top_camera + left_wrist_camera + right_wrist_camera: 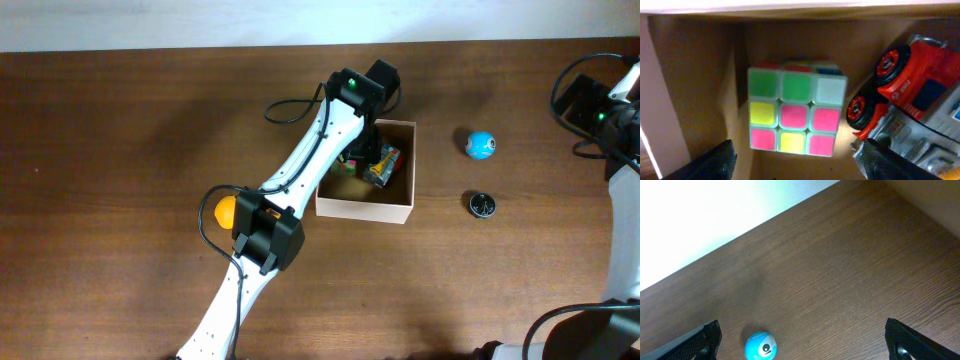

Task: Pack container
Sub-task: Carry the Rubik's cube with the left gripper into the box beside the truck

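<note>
The container (pixel 405 170) is a square white box with a tan inside, at the table's middle. My left gripper (pixel 362 150) reaches down into its left part. In the left wrist view its fingers (pixel 800 167) are open and empty, just above a colourful puzzle cube (pixel 796 114) lying on the box floor (pixel 700 75). A red and grey toy truck (pixel 912 100) lies right of the cube and also shows in the overhead view (pixel 384 165). My right gripper (pixel 802 345) is open and empty above the table, far right.
A blue ball with a face (pixel 480 145) lies right of the box and shows in the right wrist view (pixel 760 346). A small dark round object (pixel 482 205) lies below it. An orange ball (pixel 227 210) sits left of my left arm.
</note>
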Robot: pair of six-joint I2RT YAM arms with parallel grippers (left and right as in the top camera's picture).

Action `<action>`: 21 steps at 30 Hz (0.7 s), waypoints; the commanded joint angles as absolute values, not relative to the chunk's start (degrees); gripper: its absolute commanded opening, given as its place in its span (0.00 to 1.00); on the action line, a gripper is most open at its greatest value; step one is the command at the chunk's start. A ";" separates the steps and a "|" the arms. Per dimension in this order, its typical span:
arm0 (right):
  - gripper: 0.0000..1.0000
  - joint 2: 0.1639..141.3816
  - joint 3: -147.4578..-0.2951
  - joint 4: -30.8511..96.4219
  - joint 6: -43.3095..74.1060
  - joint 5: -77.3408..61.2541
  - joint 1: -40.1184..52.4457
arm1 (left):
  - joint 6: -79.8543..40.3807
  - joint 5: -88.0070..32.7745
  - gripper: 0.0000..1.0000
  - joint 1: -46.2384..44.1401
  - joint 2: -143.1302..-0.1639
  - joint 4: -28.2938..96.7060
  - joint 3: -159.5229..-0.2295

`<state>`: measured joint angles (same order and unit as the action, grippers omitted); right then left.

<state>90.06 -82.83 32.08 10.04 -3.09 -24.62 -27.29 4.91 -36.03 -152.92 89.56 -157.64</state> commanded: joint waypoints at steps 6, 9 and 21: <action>0.99 90.17 -84.05 31.94 9.50 -3.25 -24.77 | -27.35 5.54 0.77 -35.66 -152.79 89.93 -157.49; 0.99 90.17 -84.07 31.94 9.50 -3.25 -24.77 | -27.35 5.26 0.70 -35.73 -152.09 90.96 -157.99; 0.99 90.17 -84.07 31.94 9.50 -3.25 -24.77 | -24.05 3.79 0.16 -36.10 -148.83 90.39 -160.66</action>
